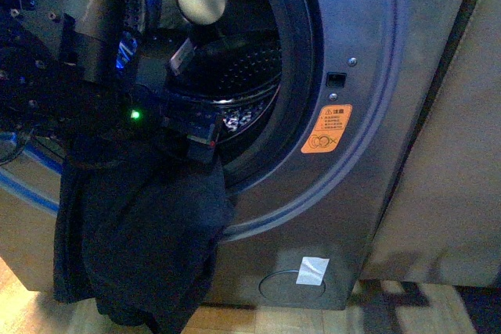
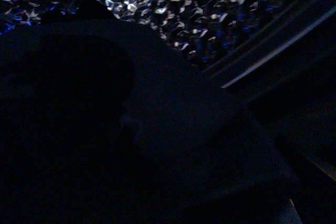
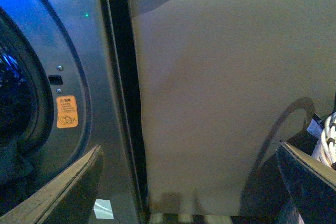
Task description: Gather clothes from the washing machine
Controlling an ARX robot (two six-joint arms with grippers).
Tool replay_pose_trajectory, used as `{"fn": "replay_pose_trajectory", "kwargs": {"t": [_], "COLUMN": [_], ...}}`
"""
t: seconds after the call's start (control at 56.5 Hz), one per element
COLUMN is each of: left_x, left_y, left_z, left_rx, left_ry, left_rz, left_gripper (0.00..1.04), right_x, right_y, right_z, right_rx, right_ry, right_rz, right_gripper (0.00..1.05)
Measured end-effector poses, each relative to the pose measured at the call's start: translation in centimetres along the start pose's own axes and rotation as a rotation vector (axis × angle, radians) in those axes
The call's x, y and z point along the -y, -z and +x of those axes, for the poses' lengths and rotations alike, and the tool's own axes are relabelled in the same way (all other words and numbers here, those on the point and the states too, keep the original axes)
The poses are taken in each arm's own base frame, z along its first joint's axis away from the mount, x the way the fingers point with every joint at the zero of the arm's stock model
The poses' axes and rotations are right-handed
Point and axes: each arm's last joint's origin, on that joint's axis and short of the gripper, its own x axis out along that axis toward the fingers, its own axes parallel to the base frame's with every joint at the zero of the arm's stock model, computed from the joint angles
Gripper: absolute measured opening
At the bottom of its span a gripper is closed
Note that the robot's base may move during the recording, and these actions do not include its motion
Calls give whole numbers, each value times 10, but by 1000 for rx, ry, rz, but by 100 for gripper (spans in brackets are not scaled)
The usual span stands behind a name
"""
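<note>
The clothes point(image 1: 141, 240), one limp, near-black soft garment, hang in loose folds from the porthole's lower rim down the washer point(image 1: 376, 115) front. They fill the lower left of the front view. The left gripper point(image 1: 200, 140), black and boxy, sits at the garment's top edge; whether it pinches the cloth I cannot tell. Behind it shines the dimpled, perforated steel drum point(image 1: 250, 64). An orange sticker point(image 1: 326, 128) marks the smooth grey metal. In the right wrist view the right gripper point(image 3: 189, 150) is spread wide and empty, before a flat beige panel point(image 3: 220, 93).
</note>
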Motion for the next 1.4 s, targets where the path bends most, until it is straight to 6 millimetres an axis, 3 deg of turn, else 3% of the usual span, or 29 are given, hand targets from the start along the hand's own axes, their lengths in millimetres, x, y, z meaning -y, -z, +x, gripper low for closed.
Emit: {"fn": "replay_pose_trajectory", "kwargs": {"t": [0.212,0.371,0.566,1.079,1.398], "left_x": [-20,-29,-36,7,15], "left_y": [17,17,16,19,28], "left_z": [24,26,23,8,1], "left_rx": [-95,-138,-239,-315,-298], "left_ry": [-137,-226,-217,-31,-41], "left_rz": [75,146,98,-79,-82], "left_gripper": [98,98,98,98,98], "right_x": [0,0,0,0,0], "right_y": [0,0,0,0,0], "right_z": [0,0,0,0,0], "right_rx": [0,0,0,0,0], "right_ry": [0,0,0,0,0], "right_rz": [0,0,0,0,0], "right_gripper": [97,97,97,97,97]}}
